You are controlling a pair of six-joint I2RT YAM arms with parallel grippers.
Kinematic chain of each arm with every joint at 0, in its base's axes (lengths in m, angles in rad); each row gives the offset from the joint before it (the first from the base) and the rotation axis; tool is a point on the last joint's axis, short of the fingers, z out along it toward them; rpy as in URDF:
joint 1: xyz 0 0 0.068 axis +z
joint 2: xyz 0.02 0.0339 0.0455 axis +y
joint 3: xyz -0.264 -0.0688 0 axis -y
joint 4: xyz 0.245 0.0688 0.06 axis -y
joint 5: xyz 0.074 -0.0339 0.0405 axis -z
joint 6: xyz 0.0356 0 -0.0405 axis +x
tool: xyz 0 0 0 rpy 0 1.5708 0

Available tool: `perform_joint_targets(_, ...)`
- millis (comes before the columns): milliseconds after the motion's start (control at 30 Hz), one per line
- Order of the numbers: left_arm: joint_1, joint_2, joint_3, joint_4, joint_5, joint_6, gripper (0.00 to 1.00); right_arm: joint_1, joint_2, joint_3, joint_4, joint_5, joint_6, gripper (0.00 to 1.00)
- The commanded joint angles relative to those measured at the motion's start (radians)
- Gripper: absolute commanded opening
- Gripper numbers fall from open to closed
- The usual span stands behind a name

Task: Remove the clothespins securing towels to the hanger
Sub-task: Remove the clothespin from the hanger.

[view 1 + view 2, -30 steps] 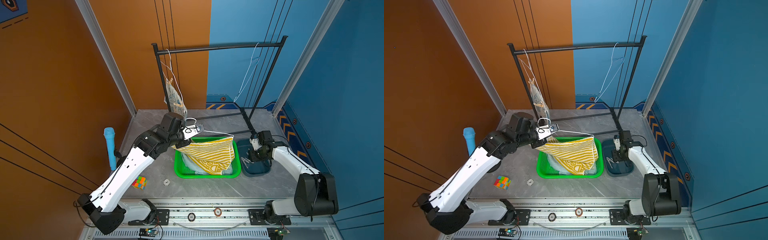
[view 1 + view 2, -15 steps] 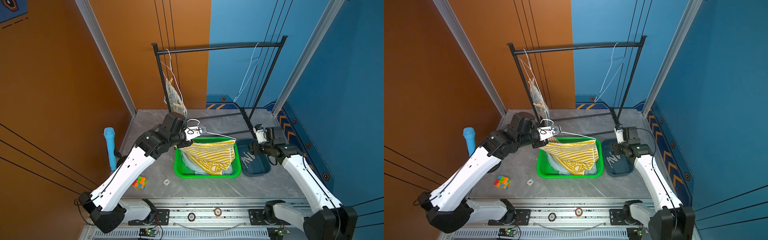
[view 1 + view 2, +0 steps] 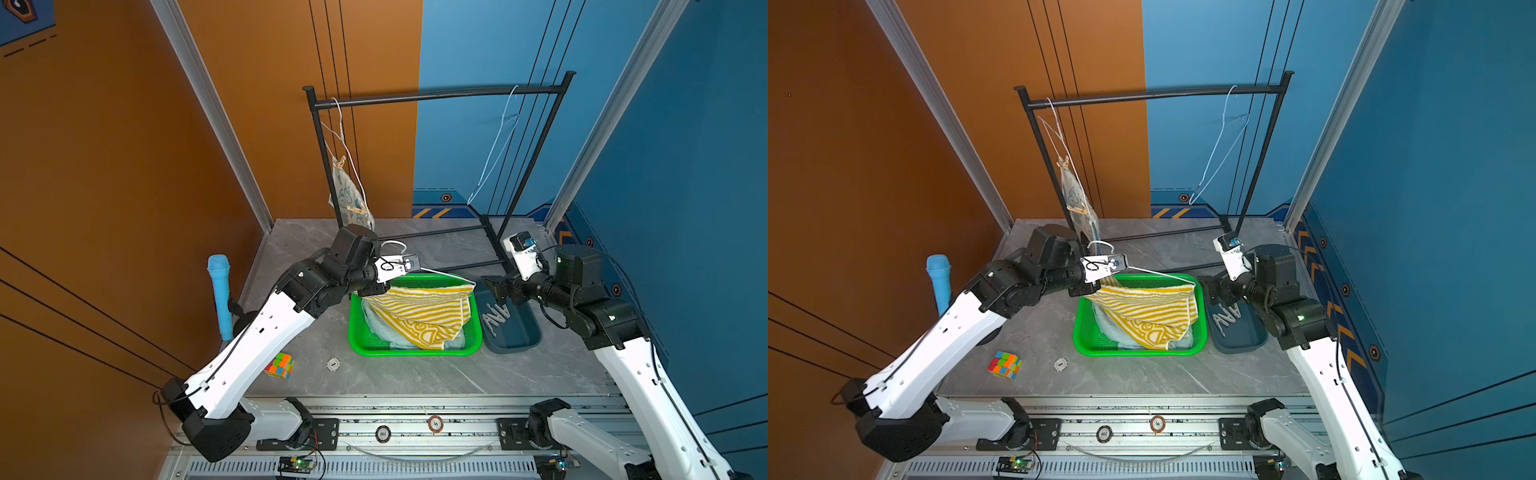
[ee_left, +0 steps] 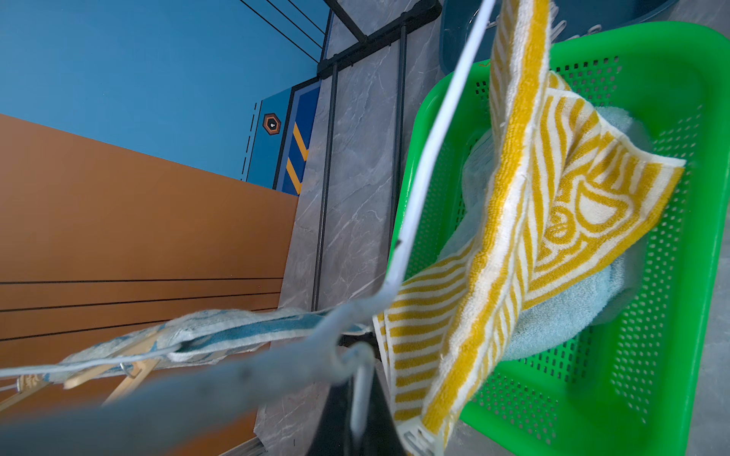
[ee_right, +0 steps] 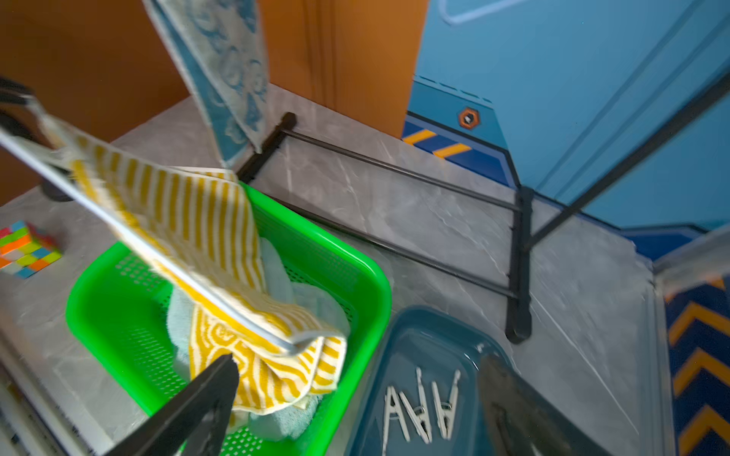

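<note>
The left jaws grip the white hanger (image 3: 446,276); its striped towel (image 3: 419,316) sags into the green basket (image 3: 415,353) at centre frame. The right jaws stand wide, empty, above clothespins (image 3: 496,320) in the blue tray (image 3: 519,338).

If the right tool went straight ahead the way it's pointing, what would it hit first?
The open right tool would likely meet the yellow striped towel draped at the tip of the white hanger, over the green basket; depth is unclear.

Above the green basket (image 3: 415,353): blocked
Hanger (image 4: 436,146) and striped towel (image 3: 419,309) spanned it; bench (image 3: 415,378) in front lay open.
</note>
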Motion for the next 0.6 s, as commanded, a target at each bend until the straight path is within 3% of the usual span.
perform_joint_targets(0, -0.018, 0.016, 0.038, -0.001, -0.010, 0.012, 0.00, 0.107, 0.016, 0.050, -0.048, -0.039, -0.088, 1.00)
perform_joint_targets(133, -0.025, 0.025, 0.043, -0.001, -0.005, 0.013, 0.00, 0.228, 0.077, 0.111, -0.049, 0.002, -0.147, 1.00)
perform_joint_targets(400, -0.041, 0.036, 0.046, -0.001, 0.005, 0.015, 0.00, 0.347, 0.245, 0.242, -0.047, -0.056, -0.241, 1.00)
perform_joint_targets(567, -0.051, 0.036, 0.046, -0.001, 0.006, 0.014, 0.00, 0.363, 0.331, 0.293, -0.046, -0.165, -0.269, 0.86)
